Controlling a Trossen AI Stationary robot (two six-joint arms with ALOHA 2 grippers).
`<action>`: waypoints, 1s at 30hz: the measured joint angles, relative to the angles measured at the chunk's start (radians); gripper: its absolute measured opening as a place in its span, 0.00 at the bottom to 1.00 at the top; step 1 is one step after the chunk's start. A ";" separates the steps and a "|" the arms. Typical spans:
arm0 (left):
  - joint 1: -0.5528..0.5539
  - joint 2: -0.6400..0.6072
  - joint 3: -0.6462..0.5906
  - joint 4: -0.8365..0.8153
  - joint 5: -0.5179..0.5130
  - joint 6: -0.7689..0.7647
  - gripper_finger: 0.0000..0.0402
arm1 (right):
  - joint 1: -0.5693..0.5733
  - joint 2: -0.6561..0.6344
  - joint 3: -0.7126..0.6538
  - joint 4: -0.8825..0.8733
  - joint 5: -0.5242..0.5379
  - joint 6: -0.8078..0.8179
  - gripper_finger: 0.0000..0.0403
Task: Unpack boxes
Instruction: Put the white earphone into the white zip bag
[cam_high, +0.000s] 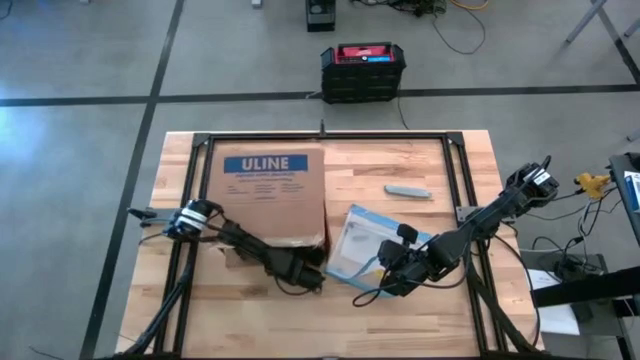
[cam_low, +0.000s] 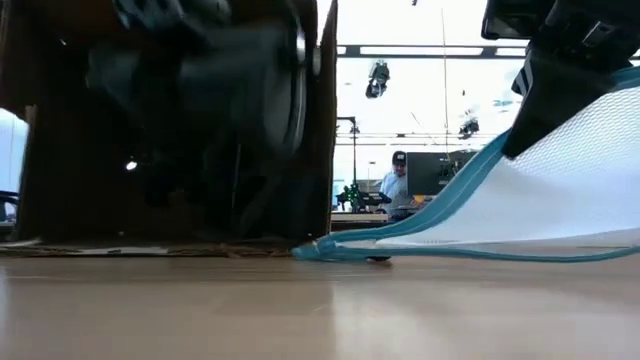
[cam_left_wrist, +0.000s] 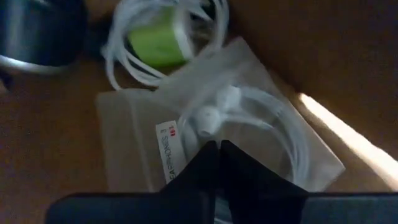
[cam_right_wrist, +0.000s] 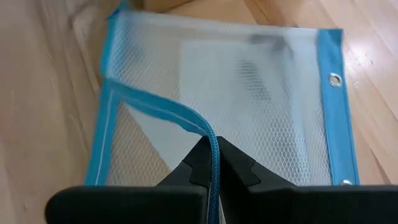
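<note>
- High view: the brown cardboard box (cam_high: 268, 195) with its blue ULINE label lies on the left half of the wooden worktop (cam_high: 400, 290), toward the far edge, lying on its side with its open end toward the near edge.
- The left arm comes in from the worktop's left edge and its left hand (cam_high: 310, 278) sits at the box's open near-right corner.
- Left wrist view: the left hand (cam_left_wrist: 219, 148) has its fingers pressed together, tips over a clear plastic bag of white earphones (cam_left_wrist: 249, 130) that lies on the cardboard inside the box; whether the tips pinch the bag cannot be told.
- Farther into the box lie a coiled white cable around a green item (cam_left_wrist: 158, 40) and part of a dark round object (cam_left_wrist: 37, 31).
- The right arm reaches in from the worktop's right edge, its right hand (cam_high: 392, 272) at the near edge of a clear, blue-edged zip pouch (cam_high: 365, 243) just right of the box.
- Right wrist view: the right hand (cam_right_wrist: 214, 163) is clamped on the pouch's blue zipper edge (cam_right_wrist: 208, 140).
- Low view: that edge of the pouch (cam_low: 560, 200) is lifted off the worktop while its far corner rests by the box (cam_low: 170, 130).
- A small grey object (cam_high: 408, 191) lies on the worktop right of the box, far of the pouch.
- A black crate with a red top (cam_high: 362, 70) stands on the floor beyond the far edge.
</note>
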 joint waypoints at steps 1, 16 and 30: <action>-0.015 -0.014 0.015 0.003 0.035 0.050 0.02 | -0.002 0.000 0.000 0.000 0.000 0.000 0.00; -0.091 -0.229 0.015 0.023 0.258 0.751 0.02 | -0.013 0.000 -0.014 0.000 0.011 -0.110 0.00; -0.034 -0.223 -0.120 0.407 0.410 1.311 0.22 | -0.058 -0.001 -0.024 0.000 -0.022 0.016 0.00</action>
